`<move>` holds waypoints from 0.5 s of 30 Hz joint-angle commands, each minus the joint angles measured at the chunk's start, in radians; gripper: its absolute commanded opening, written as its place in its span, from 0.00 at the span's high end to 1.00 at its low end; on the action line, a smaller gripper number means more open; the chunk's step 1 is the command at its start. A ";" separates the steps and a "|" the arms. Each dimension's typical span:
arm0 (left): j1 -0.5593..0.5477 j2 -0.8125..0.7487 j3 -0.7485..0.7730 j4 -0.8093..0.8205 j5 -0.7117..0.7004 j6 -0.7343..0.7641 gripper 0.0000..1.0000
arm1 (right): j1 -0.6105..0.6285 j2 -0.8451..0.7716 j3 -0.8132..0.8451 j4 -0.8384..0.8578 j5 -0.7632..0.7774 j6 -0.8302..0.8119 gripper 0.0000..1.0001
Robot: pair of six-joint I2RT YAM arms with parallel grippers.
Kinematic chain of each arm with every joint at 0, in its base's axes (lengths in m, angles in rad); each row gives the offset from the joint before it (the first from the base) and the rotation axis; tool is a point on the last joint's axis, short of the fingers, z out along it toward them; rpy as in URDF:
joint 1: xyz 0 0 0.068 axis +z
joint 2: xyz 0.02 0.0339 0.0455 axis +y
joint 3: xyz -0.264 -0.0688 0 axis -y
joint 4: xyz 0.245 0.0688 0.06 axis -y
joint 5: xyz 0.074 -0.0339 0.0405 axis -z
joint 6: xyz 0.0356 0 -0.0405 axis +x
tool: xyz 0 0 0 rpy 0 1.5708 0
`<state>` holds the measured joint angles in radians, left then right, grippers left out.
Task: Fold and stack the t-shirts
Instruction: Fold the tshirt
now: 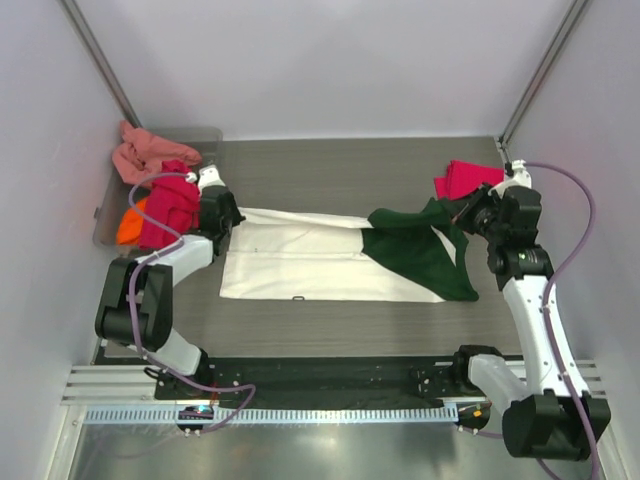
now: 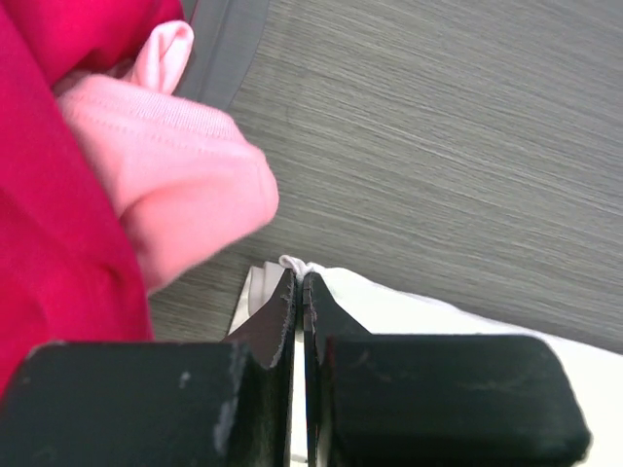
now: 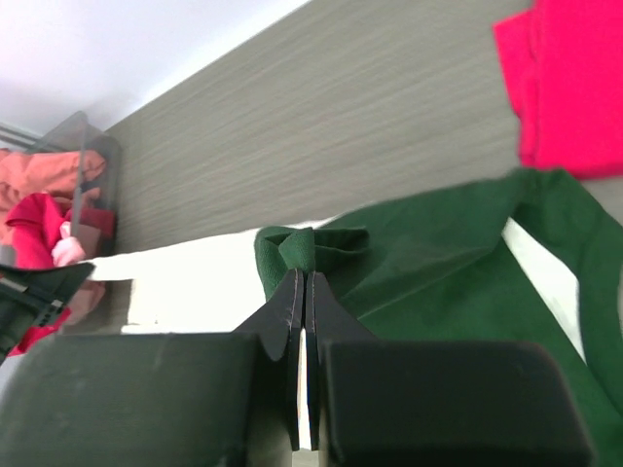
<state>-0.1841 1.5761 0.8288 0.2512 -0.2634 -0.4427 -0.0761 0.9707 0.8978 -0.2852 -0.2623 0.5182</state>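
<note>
Left wrist view is showing the left hand (image 2: 300, 284) clamping the hem corner of the limp cream-white t-shirt (image 2: 419, 316). The right hand (image 3: 307, 282) is pinching its dark green sleeve (image 3: 313, 248) (bunched, matte). The shirt is lying spread on the grained tabletop (image 2: 438, 146). Folding is underway, I judge, and it is calling for carrying both held edges across together.

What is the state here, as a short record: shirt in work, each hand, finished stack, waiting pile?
Shirt in work: white shirt with green sleeves, lying across the table, green end partly folded over
Left hand: shut on the shirt's white edge
Right hand: shut on a bunched green fold
Stack: one crimson shirt, far right
Waiting pile: salmon, magenta and orange shirts in and over the tray, far left
</note>
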 commanded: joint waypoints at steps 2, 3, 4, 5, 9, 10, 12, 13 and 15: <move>-0.012 -0.070 -0.098 0.194 -0.065 -0.037 1.00 | -0.002 -0.150 -0.089 -0.023 0.093 -0.001 0.99; -0.018 -0.079 -0.117 0.210 -0.079 -0.053 1.00 | -0.002 -0.173 -0.106 -0.025 0.109 0.011 0.99; -0.020 -0.096 -0.137 0.252 -0.082 -0.054 1.00 | -0.002 -0.193 -0.121 -0.028 0.115 0.014 0.99; -0.021 -0.103 -0.175 0.272 -0.083 -0.057 1.00 | -0.002 -0.232 -0.149 -0.034 0.121 0.017 0.99; -0.029 -0.128 -0.226 0.307 -0.099 -0.079 1.00 | -0.002 -0.315 -0.203 -0.055 0.153 0.031 0.99; -0.031 -0.136 -0.233 0.309 -0.102 -0.091 1.00 | -0.002 -0.329 -0.209 -0.063 0.152 0.032 0.99; -0.034 -0.145 -0.266 0.313 -0.108 -0.108 1.00 | -0.002 -0.352 -0.226 -0.086 0.150 0.039 0.99; -0.037 -0.149 -0.279 0.332 -0.114 -0.123 1.00 | -0.002 -0.381 -0.232 -0.092 0.147 0.045 0.99; -0.037 -0.168 -0.328 0.371 -0.120 -0.136 1.00 | -0.002 -0.411 -0.249 -0.112 0.143 0.049 0.99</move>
<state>-0.2176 1.4540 0.5476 0.5079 -0.3260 -0.5426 -0.0761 0.6075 0.6601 -0.3897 -0.1352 0.5480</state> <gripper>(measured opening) 0.008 0.033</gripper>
